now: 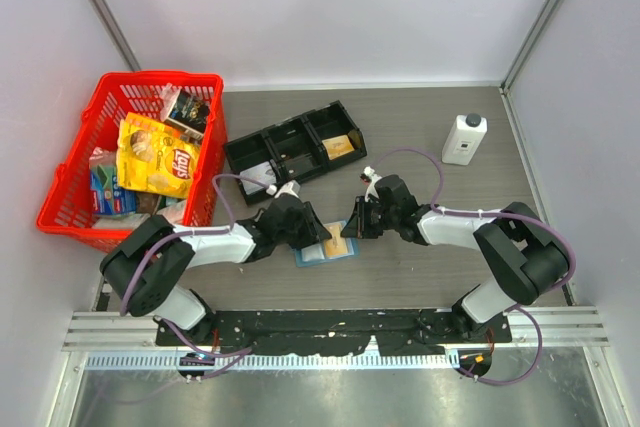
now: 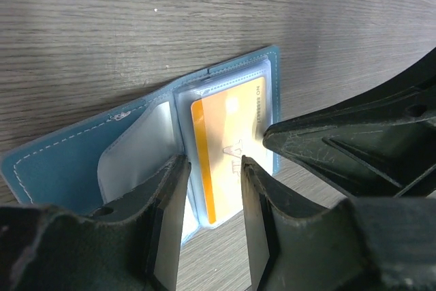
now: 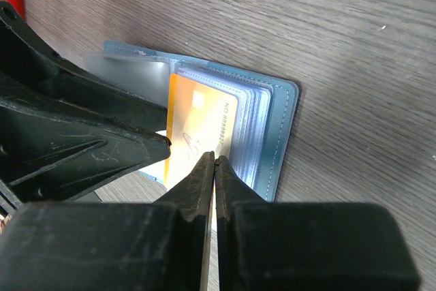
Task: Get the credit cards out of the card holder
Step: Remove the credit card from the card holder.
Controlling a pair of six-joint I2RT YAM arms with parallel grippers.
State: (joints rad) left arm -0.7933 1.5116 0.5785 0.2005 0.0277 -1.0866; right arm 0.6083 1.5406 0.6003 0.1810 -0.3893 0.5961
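The light-blue card holder lies open on the table between my two grippers. It also shows in the left wrist view and the right wrist view. A cream credit card with an orange stripe sits in its clear sleeves and is also in the right wrist view. My left gripper is open and straddles the card's orange-striped edge by the centre fold. My right gripper is shut, its tips at the card's edge, apparently pinching it. The other cards are hidden in the sleeves.
A black three-compartment tray stands behind the holder, with a card in its right compartment. A red basket with a yellow chips bag is at the far left. A white bottle stands at the back right.
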